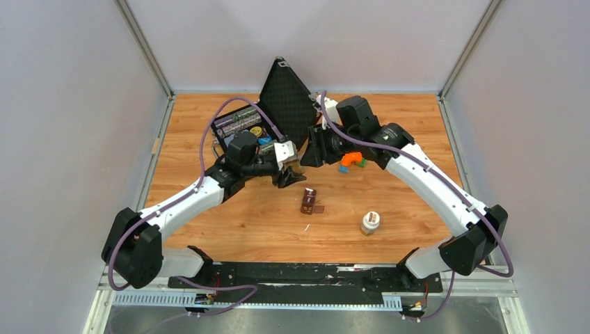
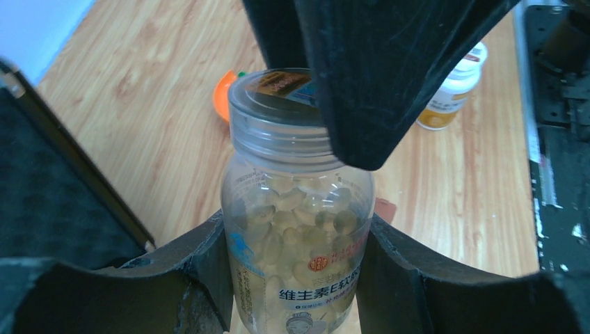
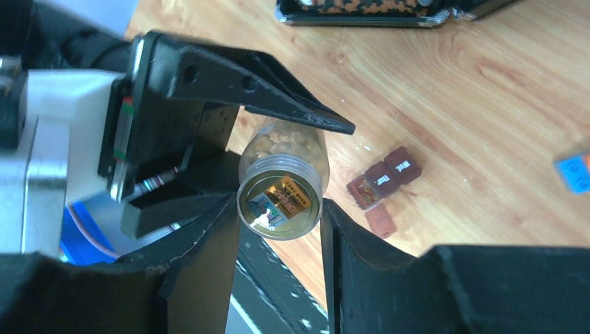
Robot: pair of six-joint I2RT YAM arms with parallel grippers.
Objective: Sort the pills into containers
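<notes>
My left gripper [image 2: 296, 243] is shut on a clear pill bottle [image 2: 296, 209] full of pale yellow softgels and holds it above the table. My right gripper [image 3: 280, 207] faces it, with its fingers [image 2: 369, 83] closed on either side of the bottle's clear cap [image 3: 280, 202]. The two grippers meet at table centre, left [image 1: 289, 174] and right [image 1: 311, 149]. The containers [image 1: 309, 200] lie on the wood below: a dark brown strip of three compartments [image 3: 384, 182], with the end lid [image 3: 381, 221] folded open and pills inside.
An open black hard case [image 1: 285, 104] stands at the back, its tray [image 1: 240, 125] holding several items. A white pill bottle [image 1: 370, 223] stands near the front right. An orange and blue object [image 1: 351, 160] lies beside the right arm.
</notes>
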